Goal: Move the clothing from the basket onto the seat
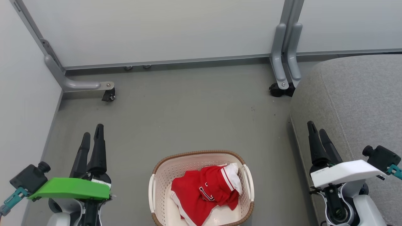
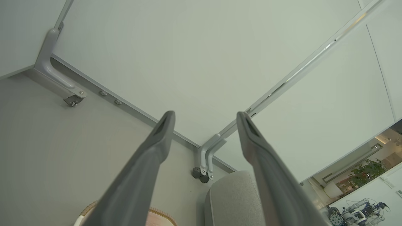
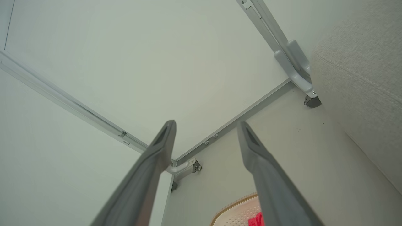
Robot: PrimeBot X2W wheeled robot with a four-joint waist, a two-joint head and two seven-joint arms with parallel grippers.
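Note:
The red clothing (image 1: 205, 193) with white trim and lettering lies bunched inside the cream basket (image 1: 163, 175), which stands on the floor at the bottom middle of the head view. The grey seat (image 1: 361, 100) fills the right side. My left gripper (image 1: 92, 135) hovers left of the basket, open and empty. My right gripper (image 1: 317, 128) is over the seat's left edge, open and empty. The left wrist view shows the left gripper (image 2: 205, 114) open, the basket (image 2: 160, 213) rim and the seat (image 2: 232, 201). In the right wrist view are the right gripper (image 3: 205, 124), basket (image 3: 235, 213), clothing (image 3: 256, 219) and seat (image 3: 361, 78).
White partition panels (image 1: 157, 28) on grey wheeled feet (image 1: 108, 94) close off the far and left sides; another foot (image 1: 282, 88) stands by the seat's far corner. Grey floor (image 1: 188, 113) stretches between the basket and the panels.

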